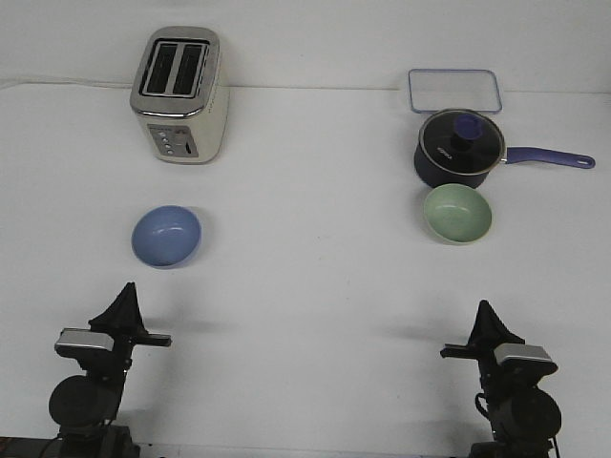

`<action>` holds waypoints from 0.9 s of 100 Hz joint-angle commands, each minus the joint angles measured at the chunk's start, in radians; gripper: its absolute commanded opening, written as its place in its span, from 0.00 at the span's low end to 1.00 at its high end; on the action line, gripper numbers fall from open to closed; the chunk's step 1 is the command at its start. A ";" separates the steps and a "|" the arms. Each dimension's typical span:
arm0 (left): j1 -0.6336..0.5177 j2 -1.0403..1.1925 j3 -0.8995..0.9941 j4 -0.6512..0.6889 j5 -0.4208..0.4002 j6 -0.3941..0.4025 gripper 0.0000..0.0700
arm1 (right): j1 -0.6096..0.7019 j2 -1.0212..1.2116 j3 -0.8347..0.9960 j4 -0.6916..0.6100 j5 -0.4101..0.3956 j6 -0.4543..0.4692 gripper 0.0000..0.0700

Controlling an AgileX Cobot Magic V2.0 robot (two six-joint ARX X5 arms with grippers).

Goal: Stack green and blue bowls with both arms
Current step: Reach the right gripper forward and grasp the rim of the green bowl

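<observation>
The periwinkle blue bowl sits upright on the white table at the left. The pale green bowl sits upright at the right, just in front of the navy saucepan and close to it or touching it. My left gripper rests low near the front edge, well in front of the blue bowl. Its prongs meet in one point and hold nothing. My right gripper rests near the front edge, in front of the green bowl, prongs together and empty. Both bowls are empty.
A silver toaster stands at the back left. A dark navy saucepan with a glass lid stands at the back right, its long handle pointing right. A clear rectangular container lies behind it.
</observation>
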 commanded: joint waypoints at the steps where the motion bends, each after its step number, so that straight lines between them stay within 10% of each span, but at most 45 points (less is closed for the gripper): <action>1: 0.000 -0.001 -0.019 0.012 0.001 0.005 0.02 | 0.001 0.031 0.073 -0.039 0.001 0.077 0.00; 21: 0.000 0.000 -0.019 0.012 0.001 0.005 0.02 | 0.000 0.271 0.332 -0.232 -0.008 0.090 0.03; 39: 0.000 0.000 -0.019 0.012 0.001 0.005 0.02 | 0.000 0.535 0.539 -0.340 -0.005 0.065 0.83; 90: 0.000 -0.001 -0.019 0.012 0.001 0.005 0.02 | -0.147 1.298 0.985 -0.413 -0.019 -0.045 0.83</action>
